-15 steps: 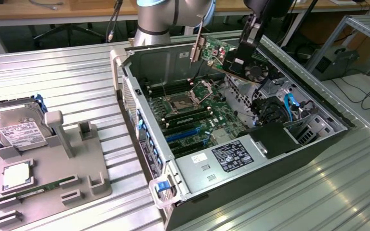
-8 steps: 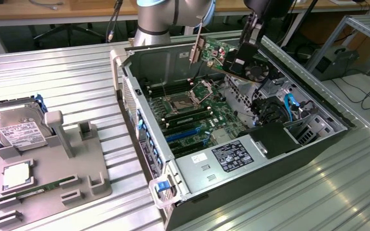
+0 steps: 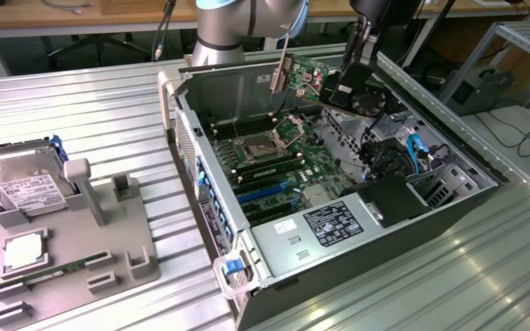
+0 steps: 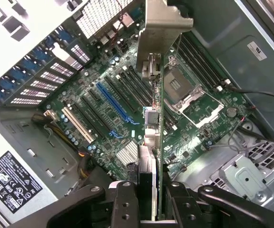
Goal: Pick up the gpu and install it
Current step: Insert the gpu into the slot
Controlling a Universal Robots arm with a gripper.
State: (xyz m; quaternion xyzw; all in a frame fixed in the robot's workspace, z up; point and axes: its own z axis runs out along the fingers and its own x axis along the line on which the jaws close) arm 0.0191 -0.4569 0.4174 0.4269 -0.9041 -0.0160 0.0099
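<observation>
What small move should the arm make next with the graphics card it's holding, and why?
Probably carry the gpu sideways until it sits over the long blue slot, before any lowering. The gripper is clamped on the card, which hangs above the motherboard. In the wrist view the card's edge runs beside the CPU socket, well off that slot.

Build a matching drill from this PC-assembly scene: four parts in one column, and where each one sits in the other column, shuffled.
Parts
1. gpu
2. hard drive
3. memory stick
4. long blue slot

Places
A. lying flat in the grey holder
B. on the motherboard
C. gripped by the tool over the open case
D. propped on edge in the grey holder

Pairs: 1-C, 2-D, 3-A, 4-B
</observation>
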